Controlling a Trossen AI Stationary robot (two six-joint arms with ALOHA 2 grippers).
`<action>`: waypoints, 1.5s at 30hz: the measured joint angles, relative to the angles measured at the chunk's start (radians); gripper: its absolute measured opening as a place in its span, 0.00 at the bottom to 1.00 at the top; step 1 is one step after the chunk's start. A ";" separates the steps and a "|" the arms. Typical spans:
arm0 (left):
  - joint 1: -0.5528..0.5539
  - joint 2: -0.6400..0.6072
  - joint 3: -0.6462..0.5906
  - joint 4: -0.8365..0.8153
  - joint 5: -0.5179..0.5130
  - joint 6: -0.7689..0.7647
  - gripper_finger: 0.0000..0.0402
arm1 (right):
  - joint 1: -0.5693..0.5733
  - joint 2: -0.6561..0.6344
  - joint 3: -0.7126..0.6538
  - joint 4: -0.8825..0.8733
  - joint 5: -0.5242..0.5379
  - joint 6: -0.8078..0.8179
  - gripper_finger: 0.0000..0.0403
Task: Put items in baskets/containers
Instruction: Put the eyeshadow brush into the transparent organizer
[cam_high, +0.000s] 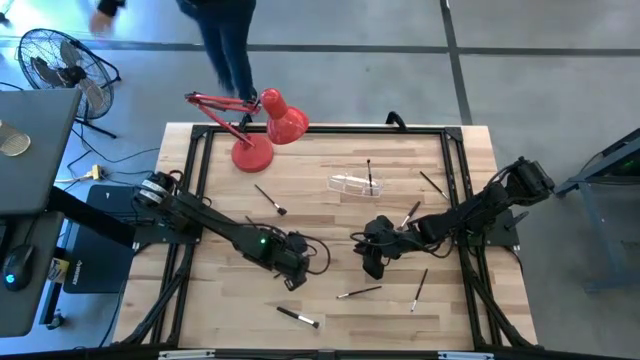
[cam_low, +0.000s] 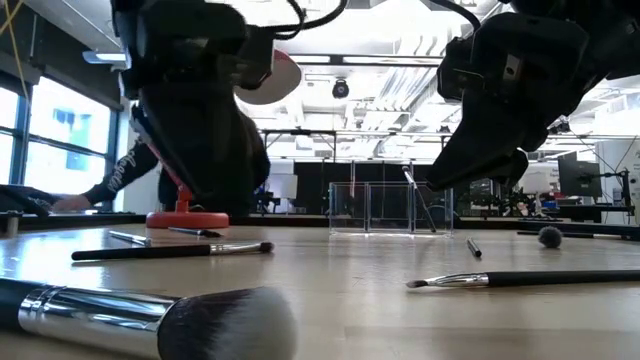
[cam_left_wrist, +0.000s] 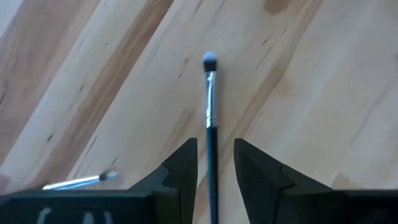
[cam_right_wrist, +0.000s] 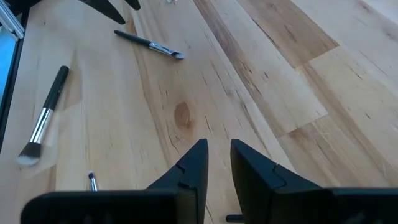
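Note:
Several thin brushes lie flat on the wooden table (cam_high: 330, 240), among them a dark-handled one (cam_high: 270, 198), one near the near edge (cam_high: 298, 317) and two more (cam_high: 358, 292) (cam_high: 420, 288). The clear holder (cam_high: 355, 183) (cam_low: 390, 207) stands toward the far edge with a brush (cam_high: 368, 172) upright in it. My left gripper (cam_high: 290, 265) (cam_left_wrist: 216, 171) is open and low over the table. Its fingers stand either side of the dark handle of a silver-ferruled brush (cam_left_wrist: 211, 112), with a gap on both sides. My right gripper (cam_high: 375, 258) (cam_right_wrist: 219, 165) is narrowly open above bare wood.
A red desk lamp (cam_high: 265, 130) stands at the far left of the table. A black frame (cam_high: 320, 128) runs round the table's edges. A person (cam_high: 225, 40) walks beyond the far edge. Bare wood lies between the two grippers and toward the near edge.

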 joint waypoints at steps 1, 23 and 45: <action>0.000 0.009 0.000 0.007 0.000 0.000 0.26 | 0.000 0.000 0.000 -0.001 0.000 0.000 0.16; -0.020 0.181 0.003 0.040 0.059 -0.117 0.04 | 0.000 0.000 0.000 -0.005 -0.008 0.007 0.15; 0.026 0.187 0.042 0.165 0.052 -0.180 0.01 | 0.000 0.000 0.000 -0.005 -0.042 0.018 0.16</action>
